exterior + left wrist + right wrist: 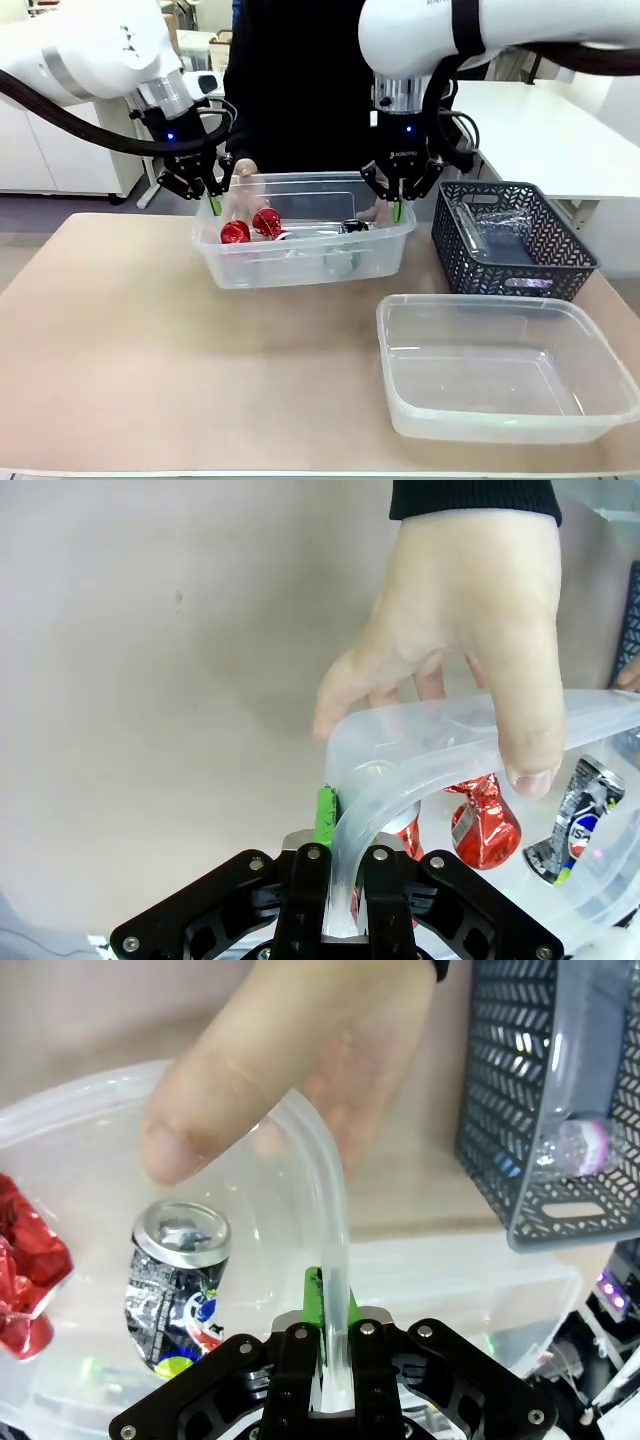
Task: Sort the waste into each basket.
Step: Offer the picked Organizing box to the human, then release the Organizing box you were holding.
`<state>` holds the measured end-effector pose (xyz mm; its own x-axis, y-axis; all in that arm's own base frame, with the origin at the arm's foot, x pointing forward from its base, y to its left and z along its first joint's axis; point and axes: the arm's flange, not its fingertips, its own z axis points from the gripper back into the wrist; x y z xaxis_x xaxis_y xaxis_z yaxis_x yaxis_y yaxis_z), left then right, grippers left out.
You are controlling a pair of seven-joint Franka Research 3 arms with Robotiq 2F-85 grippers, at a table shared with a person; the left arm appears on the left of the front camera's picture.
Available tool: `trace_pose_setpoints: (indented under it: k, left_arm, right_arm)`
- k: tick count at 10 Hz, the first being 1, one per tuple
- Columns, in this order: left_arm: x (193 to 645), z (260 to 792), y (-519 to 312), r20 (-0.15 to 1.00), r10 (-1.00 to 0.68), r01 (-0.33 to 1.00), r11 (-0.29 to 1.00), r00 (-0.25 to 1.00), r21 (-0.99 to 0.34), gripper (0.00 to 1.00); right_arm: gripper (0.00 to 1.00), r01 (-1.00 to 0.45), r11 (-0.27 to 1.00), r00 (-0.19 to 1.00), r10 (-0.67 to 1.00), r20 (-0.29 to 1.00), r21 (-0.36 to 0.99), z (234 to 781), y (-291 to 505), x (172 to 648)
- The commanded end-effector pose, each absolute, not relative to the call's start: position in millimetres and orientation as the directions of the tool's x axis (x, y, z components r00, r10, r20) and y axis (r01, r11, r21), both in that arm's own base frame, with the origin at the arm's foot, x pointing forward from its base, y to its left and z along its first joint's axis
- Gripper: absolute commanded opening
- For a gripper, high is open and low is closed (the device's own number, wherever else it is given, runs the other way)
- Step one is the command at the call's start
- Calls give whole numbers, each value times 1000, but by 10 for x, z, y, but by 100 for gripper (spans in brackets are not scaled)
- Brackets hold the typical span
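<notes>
At the left of the tabletop (120, 350), the left gripper (213, 197) has its jaws pinched shut on the rolled rim at the far left corner of a clear tub (300, 272), the green pad flat against the plastic. A person's hand (450, 650) is draped over the same corner just beyond it. Inside the tub lie the crushed red cans (250, 226) towards its left end and a black-and-silver can (175, 1280) towards its right. At the tub's right corner the right gripper (397, 207) is likewise closed tight on the rim, with the person's other hand (290, 1060) resting over the edge just above it. Farther right stands a dark mesh basket (500, 265) holding a clear bottle (495, 225), and in front of it an empty tub (500, 425) waits near the table's front edge. The step appears to be a shared carry or handover of the full tub. It would go best with both arms moving level and in step, since the thin rim looks flexible and could twist or slip from the pads. The person's fingers sit close to both grips and need room. Any tilt would likely send the loose cans sliding to one end.
</notes>
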<state>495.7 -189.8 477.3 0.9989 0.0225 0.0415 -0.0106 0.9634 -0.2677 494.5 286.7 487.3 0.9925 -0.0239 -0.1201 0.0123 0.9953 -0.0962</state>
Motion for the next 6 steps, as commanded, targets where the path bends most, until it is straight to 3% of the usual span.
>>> trace_pose_setpoints:
  k: [1,6]
  left_arm:
    - [4885,4872,-1911,54,34,-17,957,998,-291,5]
    - [4940,4816,-1903,49,21,-7,963,999,-269,5]
  right_arm:
    - [4,11,995,994,-21,-108,-97,4893,2855,4888]
    - [4,14,995,993,-25,-111,-96,4921,2860,4931]
